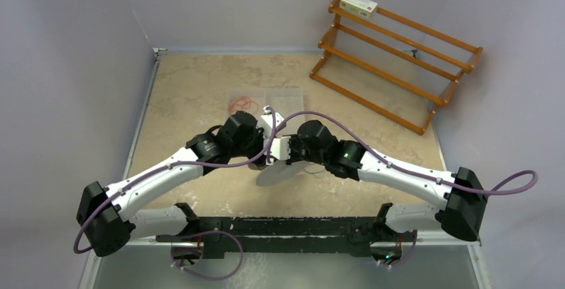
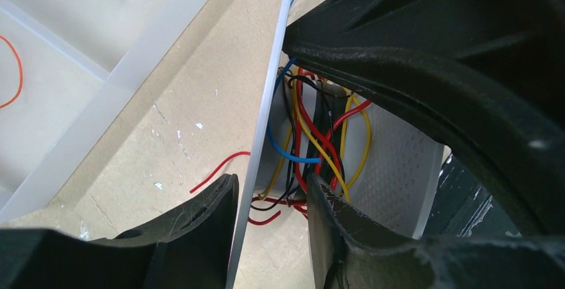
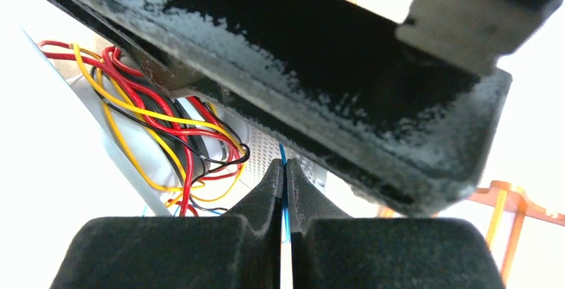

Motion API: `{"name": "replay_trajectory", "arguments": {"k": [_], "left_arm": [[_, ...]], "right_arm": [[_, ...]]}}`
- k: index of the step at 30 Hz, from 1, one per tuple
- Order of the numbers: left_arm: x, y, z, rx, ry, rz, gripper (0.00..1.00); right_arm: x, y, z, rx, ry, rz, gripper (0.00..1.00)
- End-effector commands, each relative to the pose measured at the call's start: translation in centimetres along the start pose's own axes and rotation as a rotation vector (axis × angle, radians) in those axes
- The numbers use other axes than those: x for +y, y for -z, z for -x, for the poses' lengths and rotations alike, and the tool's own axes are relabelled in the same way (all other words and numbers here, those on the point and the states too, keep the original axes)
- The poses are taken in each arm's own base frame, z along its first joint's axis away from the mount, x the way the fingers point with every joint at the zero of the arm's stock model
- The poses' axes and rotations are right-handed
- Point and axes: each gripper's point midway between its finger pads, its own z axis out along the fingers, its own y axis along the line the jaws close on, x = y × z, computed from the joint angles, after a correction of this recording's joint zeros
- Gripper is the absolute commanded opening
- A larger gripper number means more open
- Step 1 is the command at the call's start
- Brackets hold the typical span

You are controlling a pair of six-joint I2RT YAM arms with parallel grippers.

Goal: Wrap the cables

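Observation:
A white spool sits at mid-table where both arms meet. Red, yellow, black and blue cables are wound round its dark core, between a thin flange and a perforated flange. My left gripper is partly closed across the thin flange and the wound bundle; one finger lies outside the flange, the other against the cables. My right gripper is shut on a blue cable that runs up to the spool, with the wound cables to its left. A loose red cable lies on the table.
A clear plastic tray behind the grippers holds red-orange cables; its rim and one orange strand show in the left wrist view. A wooden rack with a small box stands at the back right.

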Motion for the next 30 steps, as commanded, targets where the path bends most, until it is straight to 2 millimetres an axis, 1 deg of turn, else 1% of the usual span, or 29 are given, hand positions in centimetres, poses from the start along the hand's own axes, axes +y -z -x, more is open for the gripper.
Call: {"name": "replay_trajectory", "arguments": {"k": [1, 4, 11, 14, 16, 18, 20, 22, 23, 30], "left_arm": [[-2.1, -0.2, 3.1, -0.123, -0.002, -0.105, 0.42], [-1.9, -0.3, 3.2, -0.124, 0.009, -0.108, 0.43], [-1.5, -0.5, 3.7, -0.142, 0.033, -0.107, 0.43], [-1.1, -0.5, 3.8, -0.147, 0.039, -0.097, 0.35], [-1.0, -0.5, 4.0, -0.157, 0.049, -0.096, 0.32], [-1.0, -0.5, 4.1, -0.16, 0.055, -0.106, 0.27], [-1.1, -0.6, 4.1, -0.156, 0.056, -0.112, 0.17], [-1.2, -0.8, 4.0, -0.148, 0.057, -0.123, 0.01], [-1.2, -0.9, 3.9, -0.146, 0.06, -0.127, 0.0], [-1.2, -0.8, 3.7, -0.14, 0.054, -0.125, 0.0]], "right_arm": [[-0.4, -0.6, 2.8, -0.098, -0.006, 0.01, 0.0], [-0.2, -0.5, 3.3, -0.118, -0.003, 0.023, 0.0], [0.0, -0.7, 3.5, -0.129, 0.006, 0.032, 0.0], [0.0, -0.8, 3.5, -0.129, 0.006, 0.033, 0.0], [0.0, -0.8, 3.6, -0.134, 0.005, 0.036, 0.0], [0.1, -0.8, 3.6, -0.133, 0.004, 0.036, 0.0], [-0.1, -0.7, 3.8, -0.139, 0.004, 0.031, 0.0], [-0.3, -0.5, 3.9, -0.146, 0.004, 0.025, 0.0], [-0.3, -0.5, 3.9, -0.146, 0.003, 0.024, 0.0], [-0.8, -0.2, 4.0, -0.149, -0.011, -0.001, 0.0]]}}
